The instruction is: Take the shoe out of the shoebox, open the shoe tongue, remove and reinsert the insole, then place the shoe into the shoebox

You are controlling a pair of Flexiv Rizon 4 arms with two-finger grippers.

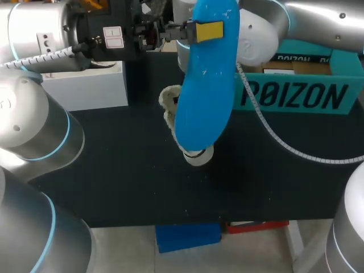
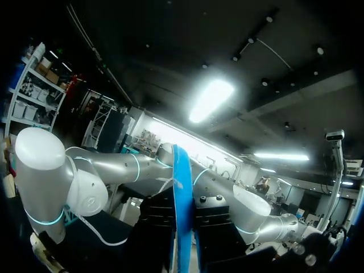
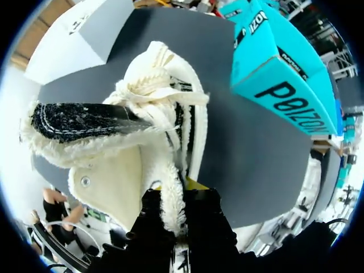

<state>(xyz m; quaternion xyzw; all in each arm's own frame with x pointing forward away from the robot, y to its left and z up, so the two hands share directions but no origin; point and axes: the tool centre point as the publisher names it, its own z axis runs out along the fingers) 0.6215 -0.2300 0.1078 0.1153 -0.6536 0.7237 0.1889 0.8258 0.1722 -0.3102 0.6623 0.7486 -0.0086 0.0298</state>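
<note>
L gripper (image 1: 201, 31) clamped on blue insole (image 1: 205, 96), held up over the table (image 1: 114, 170). R gripper (image 3: 173, 213) pinching the shoe (image 3: 131, 153) by its fuzzy collar, shoebox (image 3: 278, 74) nearby.

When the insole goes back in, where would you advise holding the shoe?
I'd hold the shoe by its fleecy collar rim, coming down over it with one finger inside and one outside. That wall is thin, and the opening stays free. The right gripper holds it so.
</note>
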